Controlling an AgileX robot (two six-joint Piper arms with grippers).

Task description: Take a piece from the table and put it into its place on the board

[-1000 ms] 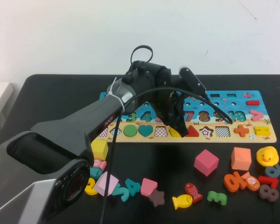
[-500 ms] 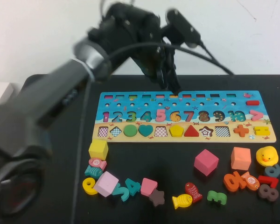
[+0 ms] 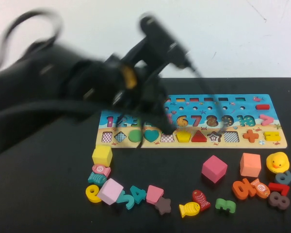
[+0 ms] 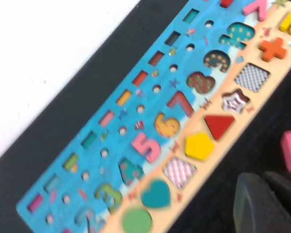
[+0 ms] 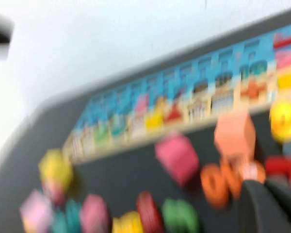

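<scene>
While my left arm hangs blurred above the board's (image 3: 269, 144) left half, my left claw (image 4: 269, 204) is pinched shut on nothing, its dark tips showing at the edge of the left wrist view, over the bench (image 3: 48, 184) just beside the board. The pentagon (image 4: 199, 146) lies seated in its recess in the sandy band, between the checkered square (image 4: 179, 172) and the red triangle (image 4: 219, 125); in the high view it shows yellow (image 3: 183, 137) just past my arm. The star recess (image 4: 235, 100) is bare. My right claw (image 5: 274, 206) is well above the bench near the loose orange number (image 5: 214, 183); I cannot tell how wide it stands.
</scene>
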